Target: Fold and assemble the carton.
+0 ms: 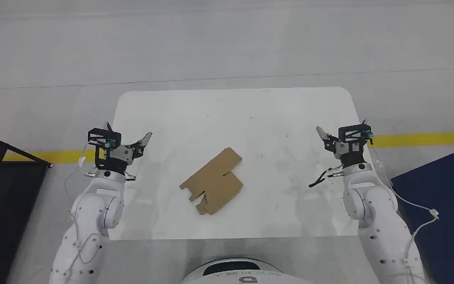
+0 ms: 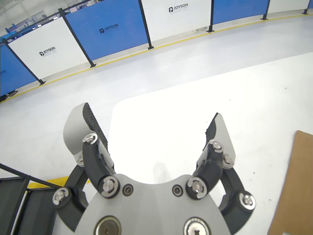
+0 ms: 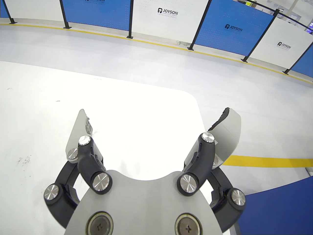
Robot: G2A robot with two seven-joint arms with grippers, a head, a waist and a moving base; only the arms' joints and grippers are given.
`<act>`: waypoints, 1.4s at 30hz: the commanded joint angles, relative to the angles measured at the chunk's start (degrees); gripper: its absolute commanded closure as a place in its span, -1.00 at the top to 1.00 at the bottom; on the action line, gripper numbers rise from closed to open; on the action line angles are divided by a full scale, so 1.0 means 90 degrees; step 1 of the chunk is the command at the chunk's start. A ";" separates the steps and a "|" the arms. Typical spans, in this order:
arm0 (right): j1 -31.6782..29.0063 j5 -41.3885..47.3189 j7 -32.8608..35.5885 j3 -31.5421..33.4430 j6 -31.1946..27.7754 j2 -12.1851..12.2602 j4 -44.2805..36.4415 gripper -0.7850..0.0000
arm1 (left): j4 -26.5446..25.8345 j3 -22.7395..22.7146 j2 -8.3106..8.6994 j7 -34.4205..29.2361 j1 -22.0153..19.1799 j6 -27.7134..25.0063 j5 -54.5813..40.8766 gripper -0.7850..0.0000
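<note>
Task looks unstarted: the carton (image 1: 213, 183) lies flat and unfolded near the middle of the counter (image 1: 234, 117), a little toward the robot's side, with no panel raised, so all folding and assembly is judged left to do. Left hand (image 1: 129, 136) hangs over the counter's left edge and right hand (image 1: 342, 132) over its right edge, both spread wide, holding nothing, well apart from the carton. Crease lines and flap layout are too faint to read from above, and the left wrist view cuts the carton off at its border.
</note>
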 commanded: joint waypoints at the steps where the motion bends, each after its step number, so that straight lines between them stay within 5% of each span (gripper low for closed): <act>1: 0.0000 0.0000 0.0000 0.0000 0.0000 0.0000 0.0000 1.00 | -0.0130 0.0055 0.0046 0.0402 0.0052 -0.0640 0.0500 1.00; 5: 0.0000 0.0000 0.0000 0.0000 0.0000 0.0000 0.0000 1.00 | -0.0354 -0.0022 0.0203 0.1892 0.0298 -0.2080 0.1858 1.00; 17: 0.0000 0.0000 0.0000 0.0000 0.0000 0.0000 0.0000 1.00 | -0.0428 0.0026 0.0207 0.1941 0.0299 -0.2139 0.1943 1.00; 24: 0.0000 0.0000 0.0000 0.0000 0.0000 0.0000 0.0000 1.00 | -0.0914 0.0611 0.0466 0.3041 0.0520 -0.2913 0.5546 1.00; 27: 0.0000 0.0000 0.0000 0.0000 0.0000 0.0000 0.0000 1.00 | -0.0893 0.0756 0.0599 0.3842 0.0707 -0.2640 0.6878 1.00; 32: 0.0000 0.0000 0.0000 0.0000 0.0000 0.0000 0.0000 1.00 | -0.0813 0.0752 0.0738 0.4618 0.0916 -0.2401 0.7682 1.00; 42: 0.0000 0.0000 0.0000 0.0000 0.0000 0.0000 0.0000 1.00 | -0.0763 0.0766 0.0773 0.4422 0.0977 -0.2172 0.8084 1.00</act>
